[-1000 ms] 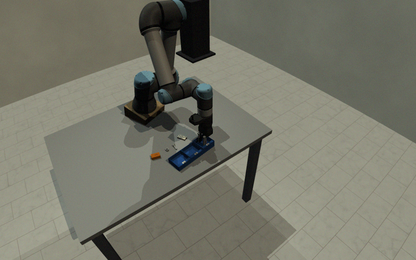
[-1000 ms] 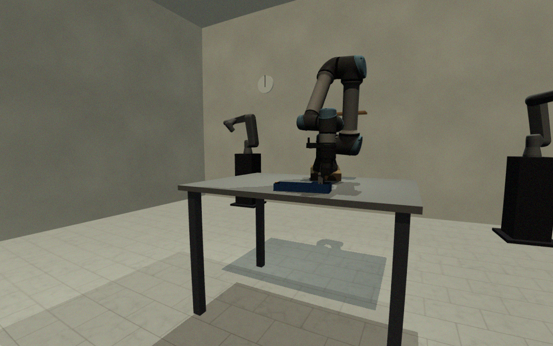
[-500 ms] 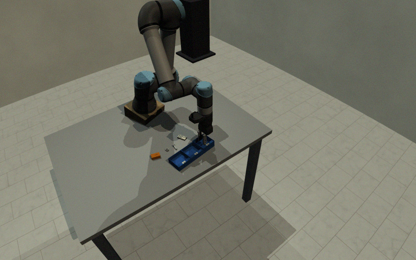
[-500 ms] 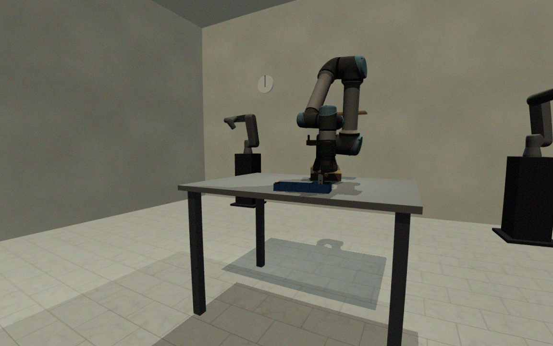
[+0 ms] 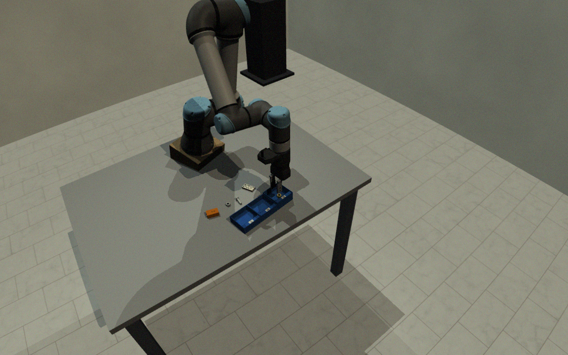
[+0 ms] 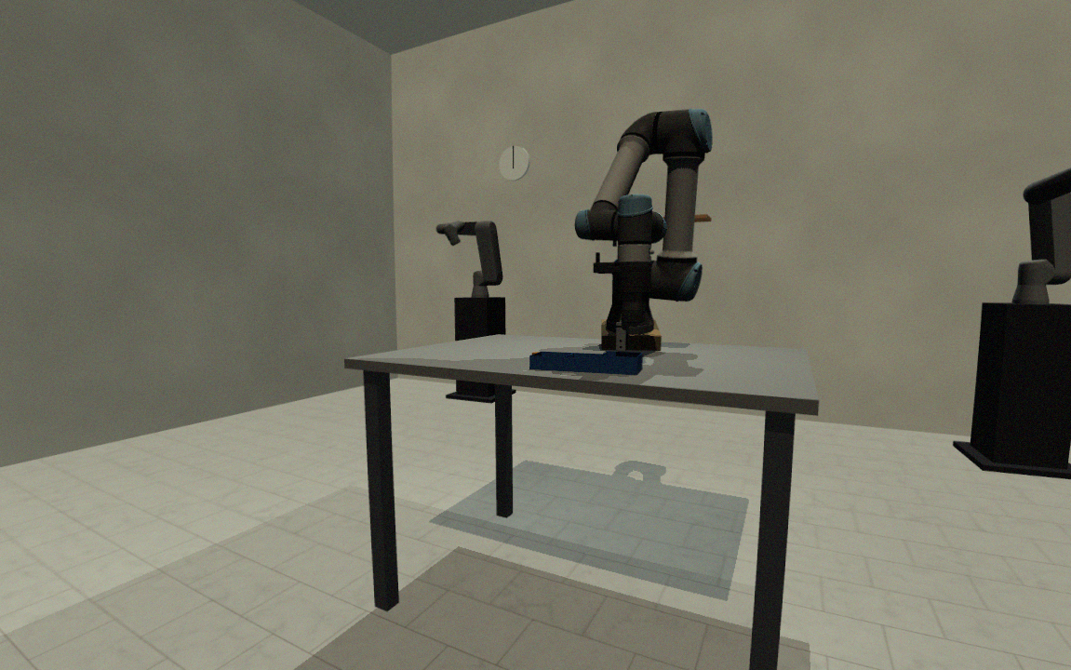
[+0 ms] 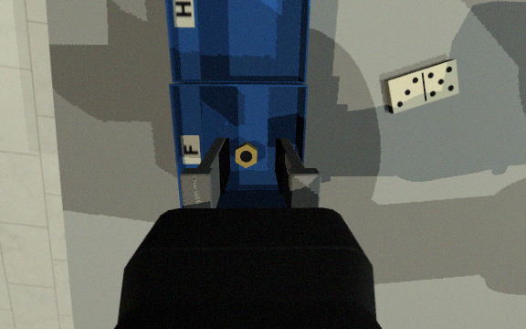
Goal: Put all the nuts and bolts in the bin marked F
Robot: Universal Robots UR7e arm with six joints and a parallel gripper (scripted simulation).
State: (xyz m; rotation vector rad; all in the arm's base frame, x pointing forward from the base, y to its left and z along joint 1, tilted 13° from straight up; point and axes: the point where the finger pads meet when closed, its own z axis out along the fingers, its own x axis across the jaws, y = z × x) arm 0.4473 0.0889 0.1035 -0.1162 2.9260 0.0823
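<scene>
Tool (image 7: 248, 170) hangs over the bin marked F (image 7: 240, 114), fingers parted wide, nothing between them. Brass nut (image 7: 246, 156) lies flat on the floor of that bin, in the gap between the fingers but touching neither. F label (image 7: 191, 149) on the bin wall at 9 o'clock of the nut. Next compartment up, at 12 o'clock in the wrist view, carries an H label (image 7: 184, 11). Domino (image 7: 422, 85) on the table (image 7: 427, 238) at about 2 o'clock of the nut, well apart from the bins.

Top view: blue bin row (image 5: 250, 219) on the table, tool (image 5: 275, 181) above its far end. Grey nut (image 5: 228, 203) and small bolt (image 5: 238, 199) lie on the table just beside the bin row, at roughly 10 o'clock of it, outside any bin. Orange block (image 5: 211, 213) further out at 9 o'clock. Arm's wooden base (image 5: 178, 155) at 11 o'clock.
</scene>
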